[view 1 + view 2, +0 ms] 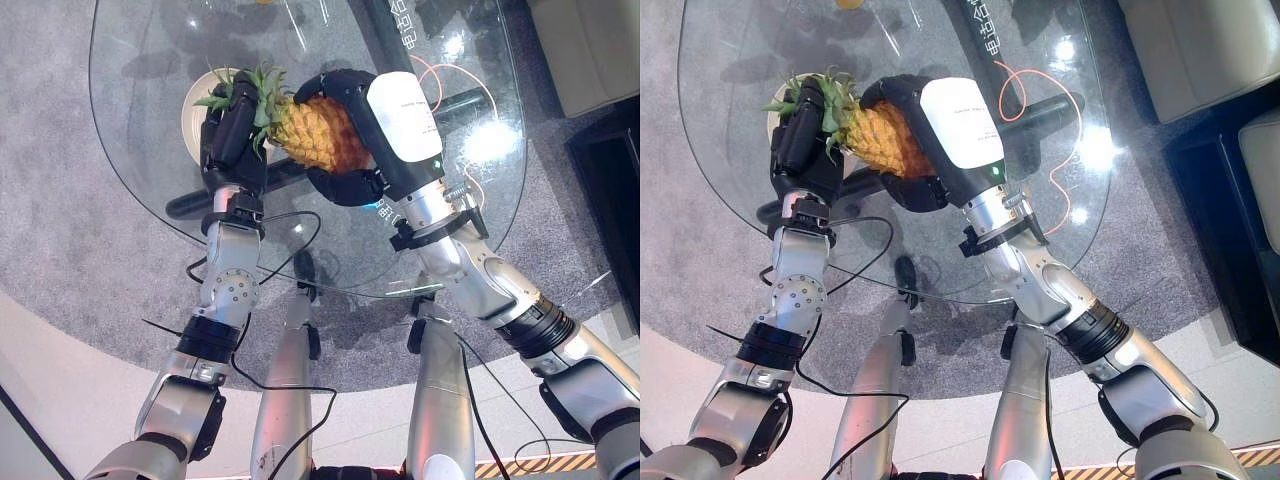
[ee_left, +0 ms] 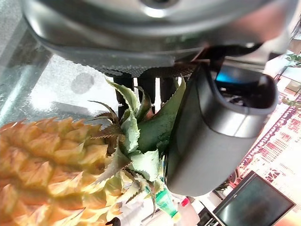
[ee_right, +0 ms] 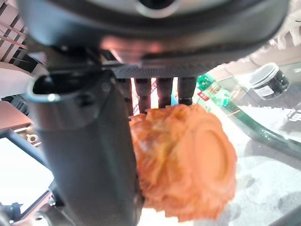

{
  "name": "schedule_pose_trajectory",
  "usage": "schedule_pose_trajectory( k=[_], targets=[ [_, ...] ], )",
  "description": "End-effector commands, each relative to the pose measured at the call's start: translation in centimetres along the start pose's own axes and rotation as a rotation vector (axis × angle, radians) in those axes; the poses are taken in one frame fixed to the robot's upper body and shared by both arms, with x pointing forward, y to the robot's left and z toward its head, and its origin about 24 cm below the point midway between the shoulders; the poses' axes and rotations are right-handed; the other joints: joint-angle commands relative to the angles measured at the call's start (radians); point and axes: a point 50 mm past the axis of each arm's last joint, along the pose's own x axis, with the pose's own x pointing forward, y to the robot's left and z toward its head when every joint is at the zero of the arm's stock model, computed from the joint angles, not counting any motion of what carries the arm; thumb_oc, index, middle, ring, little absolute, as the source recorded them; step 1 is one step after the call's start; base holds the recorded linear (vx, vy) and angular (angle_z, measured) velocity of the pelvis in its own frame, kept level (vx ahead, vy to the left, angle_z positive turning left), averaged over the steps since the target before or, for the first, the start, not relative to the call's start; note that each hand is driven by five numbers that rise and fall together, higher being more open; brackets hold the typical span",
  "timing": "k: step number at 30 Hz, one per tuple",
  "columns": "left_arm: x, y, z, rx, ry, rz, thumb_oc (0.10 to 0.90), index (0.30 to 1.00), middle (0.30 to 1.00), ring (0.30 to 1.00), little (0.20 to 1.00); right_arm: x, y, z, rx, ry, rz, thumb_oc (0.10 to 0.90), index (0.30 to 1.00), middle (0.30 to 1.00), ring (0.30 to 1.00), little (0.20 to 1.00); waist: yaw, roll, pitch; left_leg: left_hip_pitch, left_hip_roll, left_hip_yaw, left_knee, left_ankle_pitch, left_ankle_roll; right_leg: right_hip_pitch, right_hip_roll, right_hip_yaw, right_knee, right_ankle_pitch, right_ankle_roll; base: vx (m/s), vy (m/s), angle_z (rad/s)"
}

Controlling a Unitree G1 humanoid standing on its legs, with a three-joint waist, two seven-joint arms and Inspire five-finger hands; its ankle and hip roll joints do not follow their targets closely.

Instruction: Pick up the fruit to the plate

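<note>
Pineapple (image 1: 318,132), held by our two hands.
Right hand (image 1: 372,130) grips the body; left hand (image 1: 232,135) clasps the crown, apparently above the plate (image 1: 192,118).

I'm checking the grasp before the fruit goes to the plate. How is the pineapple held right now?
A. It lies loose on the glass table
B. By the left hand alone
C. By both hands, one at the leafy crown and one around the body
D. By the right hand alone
C: the left hand is curled at the leafy crown while the right hand wraps the body of the pineapple, lifted over the glass table.
</note>
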Motion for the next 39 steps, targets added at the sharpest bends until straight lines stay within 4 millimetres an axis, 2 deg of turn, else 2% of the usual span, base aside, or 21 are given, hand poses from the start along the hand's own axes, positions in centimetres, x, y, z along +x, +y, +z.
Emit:
schedule_pose_trajectory(
  k=[1, 14, 29, 39],
  targets=[
    [-0.5, -8.9, -0.9, -0.027, -0.01, -0.398, 0.1, 0.3, 0.3, 0.3, 0.2, 3.6, -3.9, 9.5, 0.173, -0.457, -0.246, 0.8, 0.9, 0.9, 0.9, 0.9, 0.02, -0.027, -0.022, 0.004, -0.058, 0.023, 0.081, -0.112, 0.019, 0.062, 0.022, -0.083, -0.168, 0.101, -0.002, 0.0, 0.0, 0.0],
    [-0.5, -8.8, -0.1, -0.011, -0.095, -0.35, 0.1, 0.3, 0.3, 0.3, 0.2, 3.6, -4.3, 8.8, 0.181, -0.397, -0.315, 0.8, 0.9, 0.9, 0.9, 0.9, 0.019, -0.023, -0.022, 0.008, -0.059, 0.024, 0.076, -0.113, 0.02, 0.059, 0.021, -0.079, -0.163, 0.098, -0.002, 0.0, 0.0, 0.0],
    [-0.5, -7.7, 2.6, -0.021, -0.326, -0.172, 0.1, 0.3, 0.3, 0.3, 0.2, 3.5, -4.6, 8.1, 0.168, -0.371, -0.367, 0.8, 0.9, 0.9, 0.9, 0.9, 0.023, -0.026, -0.022, 0.01, -0.059, 0.019, 0.071, -0.111, 0.017, 0.062, 0.022, -0.082, -0.161, 0.093, -0.003, 0.0, 0.0, 0.0],
    [-0.8, -8.2, 3.8, 0.068, -0.436, -0.177, 0.1, 0.3, 0.3, 0.3, 0.2, 3.4, -4.5, 7.8, 0.166, -0.357, -0.324, 0.8, 0.9, 0.9, 0.9, 0.9, 0.023, -0.029, -0.022, 0.012, -0.057, 0.018, 0.067, -0.11, 0.013, 0.066, 0.023, -0.082, -0.163, 0.089, -0.005, 0.0, 0.0, 0.0]
  ],
)
